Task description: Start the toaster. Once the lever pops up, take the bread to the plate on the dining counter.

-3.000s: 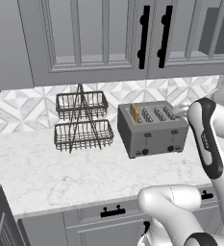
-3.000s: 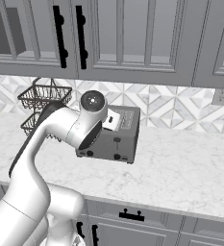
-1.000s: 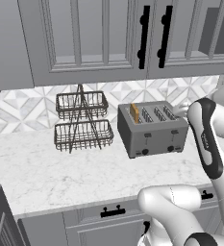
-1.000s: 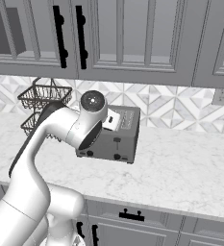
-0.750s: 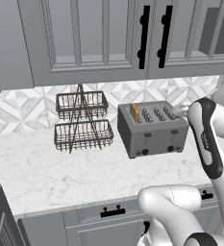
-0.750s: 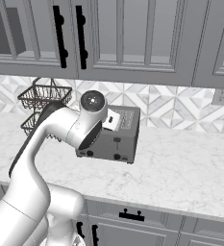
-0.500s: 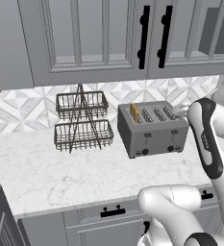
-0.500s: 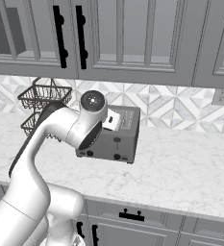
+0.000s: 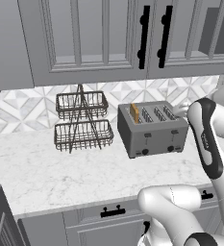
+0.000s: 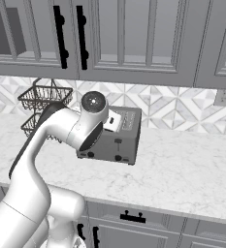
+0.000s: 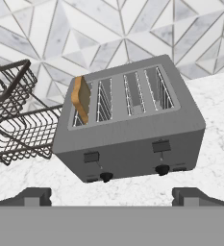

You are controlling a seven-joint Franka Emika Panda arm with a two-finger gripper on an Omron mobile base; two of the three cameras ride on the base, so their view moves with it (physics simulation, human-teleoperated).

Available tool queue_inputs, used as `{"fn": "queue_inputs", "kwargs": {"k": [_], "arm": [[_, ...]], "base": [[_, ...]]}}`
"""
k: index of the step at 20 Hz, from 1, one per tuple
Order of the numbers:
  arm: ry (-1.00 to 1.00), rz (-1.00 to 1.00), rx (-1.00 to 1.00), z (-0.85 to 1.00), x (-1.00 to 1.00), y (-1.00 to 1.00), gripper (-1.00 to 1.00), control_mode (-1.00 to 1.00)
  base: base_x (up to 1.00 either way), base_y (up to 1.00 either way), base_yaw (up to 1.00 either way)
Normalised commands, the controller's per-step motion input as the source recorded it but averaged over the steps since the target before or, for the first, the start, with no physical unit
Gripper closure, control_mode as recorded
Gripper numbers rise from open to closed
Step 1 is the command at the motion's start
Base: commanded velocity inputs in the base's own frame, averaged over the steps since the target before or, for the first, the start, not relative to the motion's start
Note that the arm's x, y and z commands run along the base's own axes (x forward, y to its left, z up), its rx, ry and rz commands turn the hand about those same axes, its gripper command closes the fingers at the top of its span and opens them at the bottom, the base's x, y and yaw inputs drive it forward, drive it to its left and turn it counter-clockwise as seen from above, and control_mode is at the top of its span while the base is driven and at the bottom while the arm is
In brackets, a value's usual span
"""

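The grey four-slot toaster stands on the marble counter against the tiled wall. The golden-tan bread sticks up out of its leftmost slot. In the hand view, two dark levers and two knobs show on the toaster's front face. My gripper hangs open in front of and above the toaster, a short way off, with nothing between its fingers. In the right base view my arm covers the toaster's left part. The plate and the dining counter are out of view.
A two-tier wire basket rack stands just left of the toaster. Grey upper cabinets hang above the counter. A wall outlet sits at the far right. Bare marble counter stretches right of the toaster.
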Motion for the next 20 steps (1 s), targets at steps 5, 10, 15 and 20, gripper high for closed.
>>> {"fn": "queue_inputs", "kwargs": {"k": [5, 10, 15, 20], "arm": [[0.00, 0.00, 0.00, 0.00, 0.00, 0.00, -1.00, -1.00], [0.00, 0.00, 0.00, 0.00, 0.00, 0.00, -1.00, -1.00], [0.00, 0.00, 0.00, 0.00, 0.00, 0.00, -1.00, -1.00], [0.00, 0.00, 0.00, 0.00, 0.00, 0.00, -1.00, -1.00]], "base": [[0.00, 0.00, 0.00], [0.00, 0.00, 0.00], [0.00, 0.00, 0.00], [0.00, 0.00, 0.00]]}}
